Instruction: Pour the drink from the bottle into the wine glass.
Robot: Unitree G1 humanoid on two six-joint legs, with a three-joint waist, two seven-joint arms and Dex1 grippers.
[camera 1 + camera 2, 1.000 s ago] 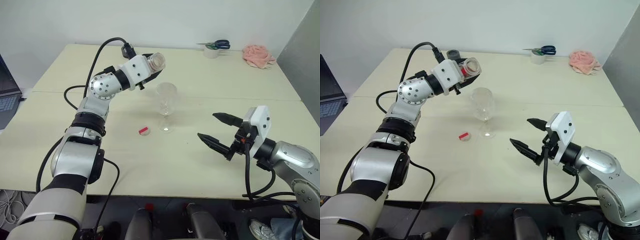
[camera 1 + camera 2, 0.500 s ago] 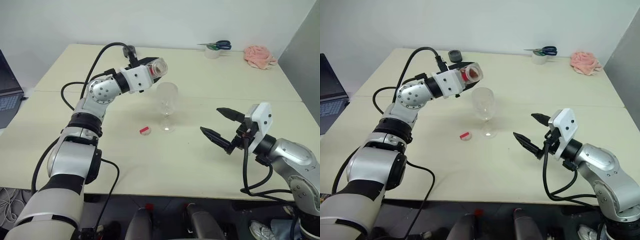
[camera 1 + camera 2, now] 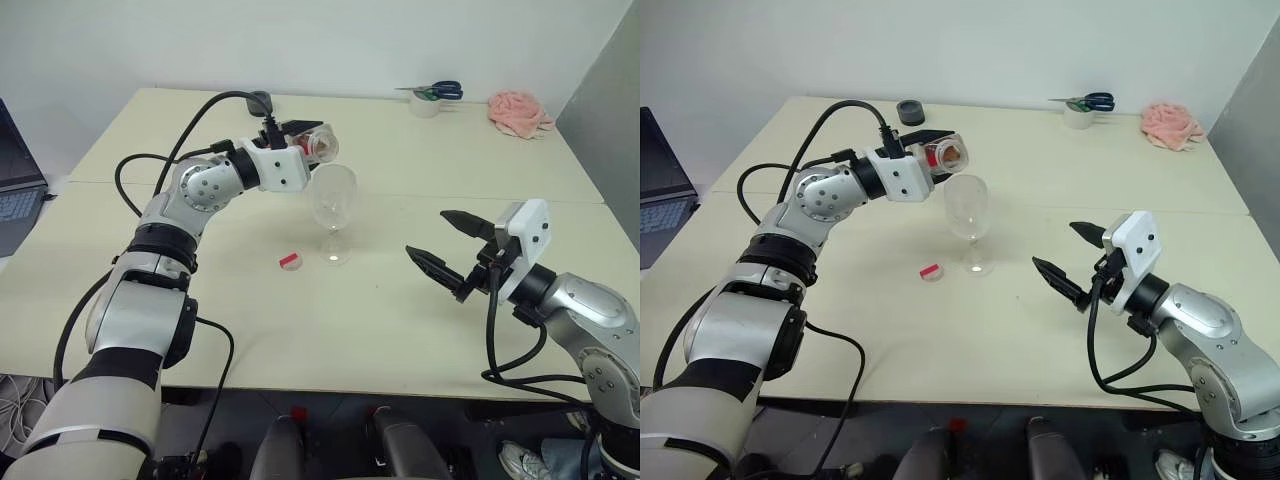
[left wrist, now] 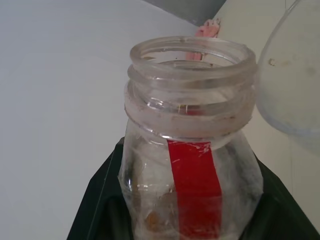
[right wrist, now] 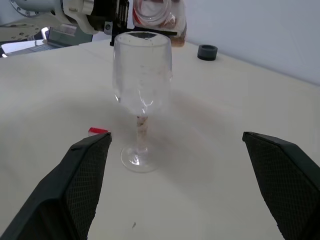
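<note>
My left gripper point(image 3: 306, 141) is shut on the bottle point(image 3: 320, 146), a small clear bottle with a red label strip point(image 4: 194, 185) and no cap on. The bottle lies about level, its open mouth point(image 4: 192, 55) beside and just above the rim of the wine glass point(image 3: 333, 200). A trace of amber drink point(image 5: 168, 21) sits low inside the bottle. The clear stemmed glass stands upright mid-table, and its bowl point(image 5: 142, 75) looks empty. My right gripper point(image 3: 426, 232) hovers open to the right of the glass, pointing at it, with nothing between its fingers.
A small red-and-white cap point(image 3: 288, 261) lies on the table just left of the glass foot. At the far edge are scissors on a white roll point(image 3: 430, 95), a pink cloth point(image 3: 517, 110) and a dark round lid point(image 3: 910, 110). A laptop point(image 3: 12, 180) sits at the left.
My left gripper has rolled the bottle over, bringing its mouth down toward the glass rim. The right gripper stays open and has only edged forward.
</note>
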